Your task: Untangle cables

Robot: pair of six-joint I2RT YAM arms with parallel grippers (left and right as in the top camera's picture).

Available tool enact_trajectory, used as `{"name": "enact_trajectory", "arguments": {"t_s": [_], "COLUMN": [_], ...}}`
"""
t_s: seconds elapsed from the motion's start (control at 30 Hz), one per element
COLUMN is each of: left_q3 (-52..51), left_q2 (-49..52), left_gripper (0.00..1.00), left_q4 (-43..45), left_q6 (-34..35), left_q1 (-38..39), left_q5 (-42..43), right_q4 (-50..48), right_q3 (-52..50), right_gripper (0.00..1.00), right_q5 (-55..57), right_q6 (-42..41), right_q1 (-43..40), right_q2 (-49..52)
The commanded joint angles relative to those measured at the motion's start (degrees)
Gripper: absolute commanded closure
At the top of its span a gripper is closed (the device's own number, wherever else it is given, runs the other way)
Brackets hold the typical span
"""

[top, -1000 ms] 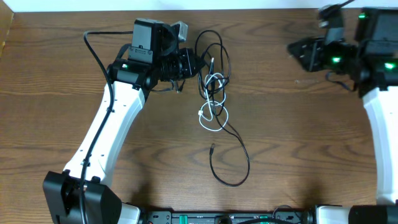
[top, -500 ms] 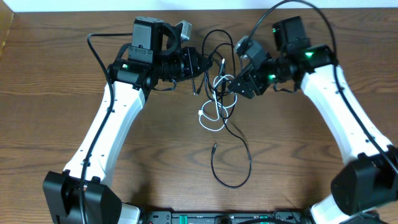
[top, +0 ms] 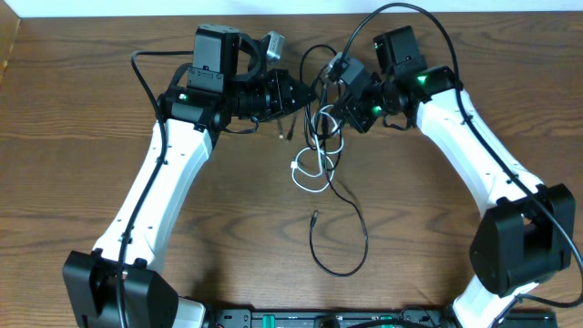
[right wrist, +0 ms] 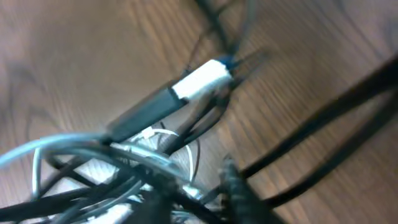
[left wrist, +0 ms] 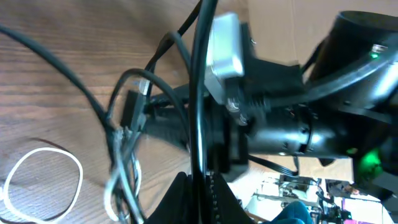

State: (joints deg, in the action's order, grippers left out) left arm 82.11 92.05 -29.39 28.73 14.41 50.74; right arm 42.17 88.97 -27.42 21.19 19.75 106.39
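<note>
1. At upper centre of the overhead frame, the cables (top: 319,118) hang knotted, partly lifted off the counter (top: 437,237), between my jaws.
2. Left jaws pinch a black strand (left wrist: 198,93); right jaws are closing at the tangle.
3. Light, limp and snag-prone, I judge; best held near plugs.

Even light, wrist-view cables (right wrist: 143,115) motion-blurred

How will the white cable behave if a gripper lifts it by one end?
Probably floppy: the white cable lies in loose loops, so it should sag. Likely light, being thin. It may drag the black cables, since they cross it.
</note>
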Motion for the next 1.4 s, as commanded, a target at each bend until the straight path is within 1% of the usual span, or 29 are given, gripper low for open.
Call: {"name": "enact_trajectory", "arguments": {"t_s": [0.0, 0.03, 0.13, 0.2, 0.23, 0.37, 0.43, 0.57, 0.7, 0.77, 0.87, 0.93, 1.0, 1.03, 1.1, 1.17, 1.2, 1.23, 1.27, 1.37], "left_q3": [0.26, 0.26, 0.24, 0.24, 0.24, 0.24, 0.24, 0.24, 0.24, 0.24, 0.24, 0.24, 0.26, 0.26, 0.26, 0.26, 0.26, 0.26, 0.26, 0.26], "left_q2": [-0.33, -0.33, -0.33, -0.33, -0.33, -0.33, -0.33, -0.33, -0.33, -0.33, -0.33, -0.33, -0.33, -0.33, -0.33, -0.33, -0.33, -0.33, -0.33, -0.33], "left_gripper": [0.92, 0.93, 0.93, 0.93, 0.92, 0.93, 0.93, 0.93, 0.93, 0.92, 0.93, 0.93, 0.93, 0.92, 0.92, 0.92, 0.93, 0.93, 0.92, 0.93], "left_q4": [0.33, 0.26, -0.33, -0.94, -1.95, -5.55, -7.41, -10.27, -11.32, -11.61, -11.47, -10.01, -7.17, -5.16, 1.14, 7.72, 11.69, 15.80, 18.56, 24.02], "left_q6": [0.50, 0.48, 0.48, 0.26, 0.15, -1.95, -3.50, -7.04, -8.04, -8.81, -8.81, -8.81, -8.76, -8.72, -7.21, -4.85, -3.23, -1.51, -0.28, 2.51], "left_q1": [0.00, 0.00, 0.00, 0.00, 0.00, 0.00, 0.00, 0.00, 0.00, 0.00, 0.00, 0.02, 0.00, 0.00, 0.00, 0.00, 0.02, 0.02, 0.07, 0.13], "left_q5": [1.57, 0.52, -3.98, -6.82, -9.81, -16.22, -17.62, -17.84, -17.79, -17.79, -17.00, -13.90, -9.46, -6.88, -0.28, 5.05, 7.74, 10.21, 11.74, 14.29], "right_q4": [-0.94, -1.31, -2.14, -2.21, -2.19, -1.92, -1.64, 0.98, 3.52, 3.96, 4.15, 4.42, 4.98, 5.20, 5.79, 6.14, 6.25, 6.21, 5.97, 4.24], "right_q3": [0.20, 0.22, 0.22, 0.22, 0.22, 0.22, 0.22, 0.22, 0.22, 0.22, 0.22, 0.22, 0.22, 0.22, 0.22, 0.22, 0.22, 0.22, 0.22, 0.22], "right_gripper": [0.99, 0.99, 0.99, 0.99, 0.99, 0.99, 0.99, 0.99, 0.99, 0.99, 0.98, 0.99, 0.99, 0.95, 0.78, 0.64, 0.53, 0.46, 0.43, 0.37], "right_q5": [4.09, 5.22, 11.10, 14.47, 14.91, 14.67, 13.22, 10.21, 7.10, 6.64, 2.05, -2.29, -3.87, -4.20, -4.70, -5.25, -6.19, -7.45, -8.74, -12.52], "right_q6": [-8.39, -10.60, -20.59, -27.82, -31.95, -37.59, -37.94, -38.53, -38.29, -37.73, -33.90, -30.29, -28.17, -27.28, -24.90, -22.95, -21.79, -20.65, -19.98, -19.82], "right_q1": [0.04, -0.20, -2.08, -4.83, -7.45, -14.01, -17.46, -24.09, -27.89, -28.68, -28.70, -27.87, -26.51, -25.70, -23.34, -21.14, -19.87, -18.75, -17.70, -15.13], "right_q2": [0.07, -0.22, -2.45, -4.90, -7.04, -11.34, -12.79, -13.14, -13.00, -13.00, -13.00, -13.00, -13.00, -12.98, -12.98, -12.98, -12.98, -12.98, -12.98, -12.98]}}
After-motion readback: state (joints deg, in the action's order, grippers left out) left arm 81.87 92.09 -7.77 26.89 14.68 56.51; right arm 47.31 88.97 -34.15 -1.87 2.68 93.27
